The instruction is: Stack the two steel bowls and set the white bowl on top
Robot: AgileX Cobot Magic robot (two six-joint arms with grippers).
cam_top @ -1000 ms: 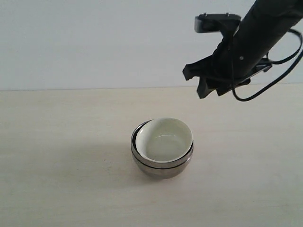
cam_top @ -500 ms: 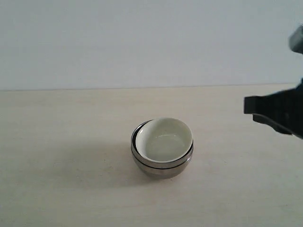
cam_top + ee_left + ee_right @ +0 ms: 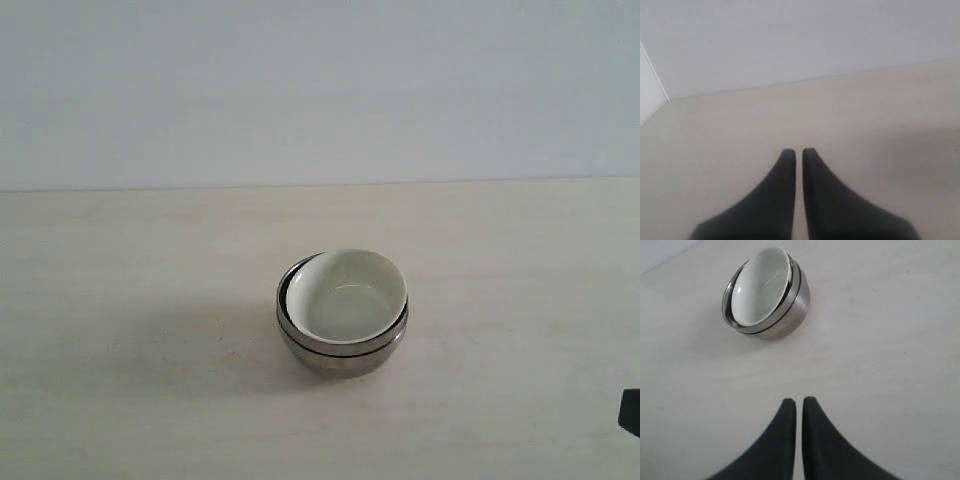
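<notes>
The two steel bowls [image 3: 342, 352] sit nested one inside the other at the middle of the table, and the white bowl [image 3: 346, 293] rests inside the upper one, tilted slightly. In the right wrist view the steel bowls [image 3: 785, 322] hold the white bowl [image 3: 760, 286], well away from my right gripper [image 3: 799, 402], which is shut with nothing in it. My left gripper [image 3: 798, 152] is also shut and empty above bare table. In the exterior view only a dark corner of the right arm [image 3: 630, 410] shows at the right edge; the left arm is out of view.
The pale wooden table [image 3: 120, 300] runs back to a plain light wall [image 3: 300, 90]. In the left wrist view a wall corner [image 3: 655, 75] appears beyond the table's far edge.
The right arm has swung toward the exterior camera and to the right, from above the bowls to almost out of the exterior view. The stacked bowls have not moved.
</notes>
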